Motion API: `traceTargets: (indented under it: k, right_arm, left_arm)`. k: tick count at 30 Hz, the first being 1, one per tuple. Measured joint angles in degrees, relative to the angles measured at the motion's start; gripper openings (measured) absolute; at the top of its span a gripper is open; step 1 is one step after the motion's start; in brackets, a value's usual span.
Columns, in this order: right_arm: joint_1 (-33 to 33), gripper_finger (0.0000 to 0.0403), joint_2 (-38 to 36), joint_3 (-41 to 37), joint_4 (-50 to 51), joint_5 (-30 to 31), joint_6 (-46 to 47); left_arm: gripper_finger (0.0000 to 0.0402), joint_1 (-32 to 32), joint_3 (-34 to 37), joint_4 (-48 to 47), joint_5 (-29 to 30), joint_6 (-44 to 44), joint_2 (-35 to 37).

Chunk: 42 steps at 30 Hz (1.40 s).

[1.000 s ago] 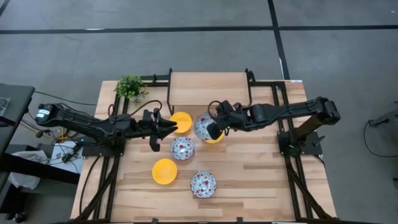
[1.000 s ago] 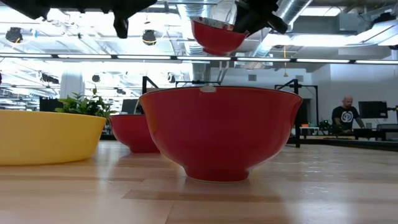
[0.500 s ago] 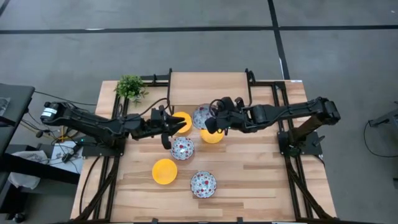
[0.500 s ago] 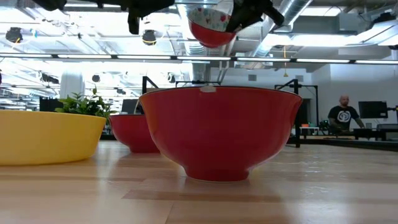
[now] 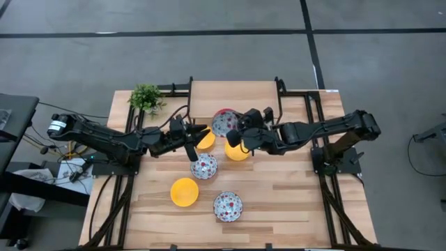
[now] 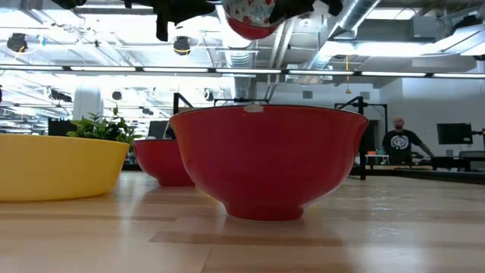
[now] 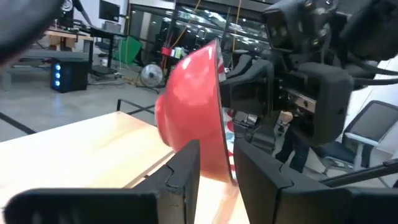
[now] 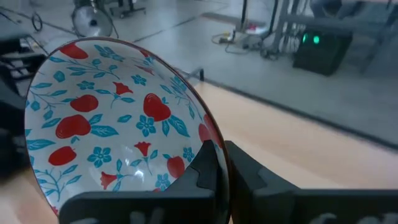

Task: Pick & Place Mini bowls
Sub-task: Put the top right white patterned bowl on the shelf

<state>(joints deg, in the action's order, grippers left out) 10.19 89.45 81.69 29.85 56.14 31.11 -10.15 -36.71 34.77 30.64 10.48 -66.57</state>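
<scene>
My right gripper is shut on a floral mini bowl, white inside with red and blue flowers and red outside, held tipped on edge above the table's middle. My left gripper is open. In the left wrist view its fingers are still short of that bowl's rim. Below them lie two yellow bowls. Nearer lie a floral bowl, a yellow bowl and another floral bowl, all resting on their bases. My right gripper pinches the floral bowl's rim, one finger inside the bowl and one on its red outside. It comes level from the table's right side. The bowl is lifted clear and tipped steeply, with its opening turned toward the right arm. My left gripper does not touch the rim.
A small green plant stands at the table's far left corner. The low view shows the red outside of a near floral bowl and a yellow bowl close to the camera. A person is in the room behind.
My right gripper has raised the floral bowl and carried it toward the far edge and a little left, tipping it further onto its edge. My left gripper has moved right toward the bowl but its fingers are still short of the rim.
</scene>
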Motion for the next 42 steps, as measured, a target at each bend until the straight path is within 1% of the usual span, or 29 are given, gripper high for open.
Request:
traceTargets:
  k: [4, 6, 11, 14, 18, 21, 25, 34, 42]
  right_arm:
    - [0.5, 0.0, 1.2, 0.1, -5.8, 2.0, -5.8]
    - [0.7, 0.0, 1.9, 0.0, -6.3, 3.3, -7.3]
    - [0.6, 0.0, 2.9, 0.0, -8.1, 3.2, -7.7]
    - [0.7, 0.0, 3.6, 0.0, -9.2, 4.1, -8.0]
    - [1.0, 0.0, 4.2, 0.0, -13.4, 5.0, -12.1]
    - [1.1, 0.0, 4.5, -0.1, -14.6, 5.6, -13.9]
    - [1.1, 0.0, 4.5, -0.1, -15.2, 5.5, -14.0]
    - [1.1, 0.0, 4.9, -0.1, -17.0, 5.4, -13.8]
    - [1.1, 0.0001, 5.9, -0.1, -20.3, 5.4, -14.8]
  left_arm:
    - [0.0097, 0.0, -0.1, 0.2, 1.7, 0.0, 0.0]
    - [0.0097, 0.0, 0.0, -0.3, 2.6, 0.0, 0.0]
    - [0.0097, 0.0, 0.0, -0.1, 4.5, -1.6, 0.0]
    - [0.0097, 0.6, 0.0, -0.1, 5.2, -1.7, 0.0]
    - [0.0097, 1.9, 0.0, 0.0, 5.3, -1.7, 0.1]
    - [0.0097, 2.7, 0.0, -0.8, 5.4, -1.7, 0.1]
    - [0.0094, 3.5, 0.0, -1.1, 5.3, -1.7, 0.1]
    - [0.006, 5.3, -0.1, -1.3, 6.0, -1.6, 0.1]
    - [0.0053, 5.7, 0.0, -1.2, 6.9, -1.5, 0.1]
